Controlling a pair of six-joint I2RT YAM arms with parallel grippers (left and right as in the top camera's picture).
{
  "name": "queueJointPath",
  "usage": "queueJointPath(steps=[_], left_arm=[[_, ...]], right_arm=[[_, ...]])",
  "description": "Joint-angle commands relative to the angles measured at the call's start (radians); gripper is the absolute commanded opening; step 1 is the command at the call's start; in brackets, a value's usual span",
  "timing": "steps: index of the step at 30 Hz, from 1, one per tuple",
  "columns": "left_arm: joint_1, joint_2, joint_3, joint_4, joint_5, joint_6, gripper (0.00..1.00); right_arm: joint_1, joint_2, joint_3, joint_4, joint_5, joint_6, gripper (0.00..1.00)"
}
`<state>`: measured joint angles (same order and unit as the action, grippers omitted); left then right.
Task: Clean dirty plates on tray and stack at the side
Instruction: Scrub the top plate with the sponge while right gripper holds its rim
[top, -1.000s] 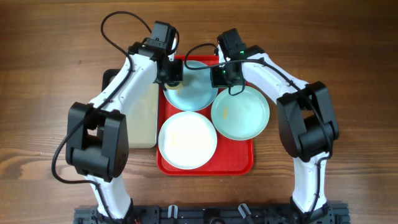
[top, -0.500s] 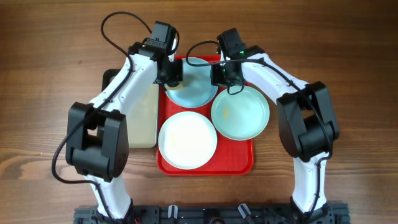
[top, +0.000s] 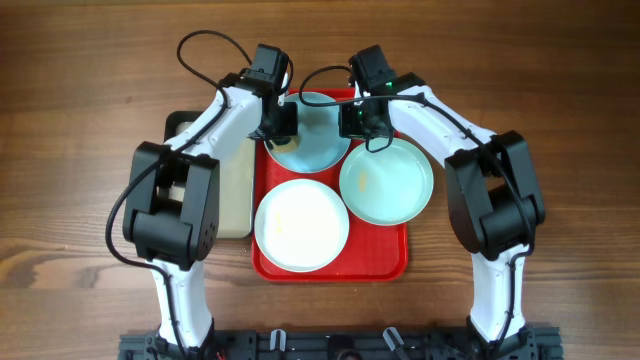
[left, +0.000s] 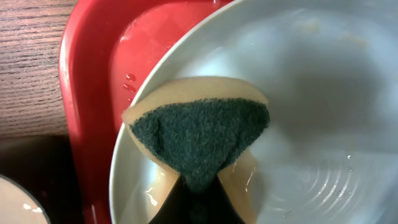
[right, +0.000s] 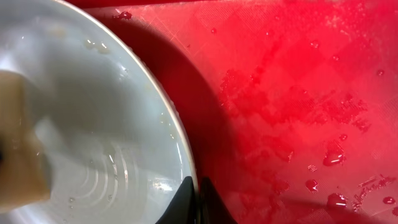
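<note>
On my left, the smaller beige tray (top: 228, 195) lies on the wooden surface (top: 80, 120), just beside the red tray (top: 388, 255). My left hand (top: 281, 128) hangs over the red tray's back left corner, its fingers clamped on a sponge (left: 199, 134). The sponge's green scouring side faces the wrist camera, with yellow foam showing around it. It touches the inside of the far plate (top: 318, 145), a pale blue one, near the left rim, and the glaze there looks wet. In front of that, the white plate (top: 300, 225) lies flat on the near half of the red tray. My right hand (top: 360, 122) sits at the far plate's right edge, and the wrist view shows its fingertips pinched on that rim. Water drops (right: 334, 153) bead on the bare red floor beside it. Furthest right, the aqua plate (top: 387, 182) rests on the red tray just beside the white plate, its right edge overhanging the tray's rim
</note>
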<state>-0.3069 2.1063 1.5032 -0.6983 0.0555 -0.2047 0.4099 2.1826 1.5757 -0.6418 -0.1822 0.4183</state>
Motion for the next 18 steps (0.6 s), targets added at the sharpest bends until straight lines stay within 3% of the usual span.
queueJointPath(steps=[1,7,15,18], left_arm=[[-0.013,0.074,0.002,0.01,0.061,-0.014,0.04],[-0.073,0.116,0.002,0.03,0.106,-0.013,0.04],[-0.027,0.099,0.047,0.051,0.593,-0.013,0.04],[0.039,0.027,0.105,0.043,0.669,-0.013,0.04]], right_arm=[[0.005,0.011,-0.012,-0.005,-0.035,-0.043,0.04],[0.005,0.011,-0.012,-0.003,-0.067,-0.046,0.04],[0.01,0.011,-0.012,0.003,-0.066,-0.05,0.04],[0.008,0.011,-0.012,0.005,-0.063,-0.051,0.04]])
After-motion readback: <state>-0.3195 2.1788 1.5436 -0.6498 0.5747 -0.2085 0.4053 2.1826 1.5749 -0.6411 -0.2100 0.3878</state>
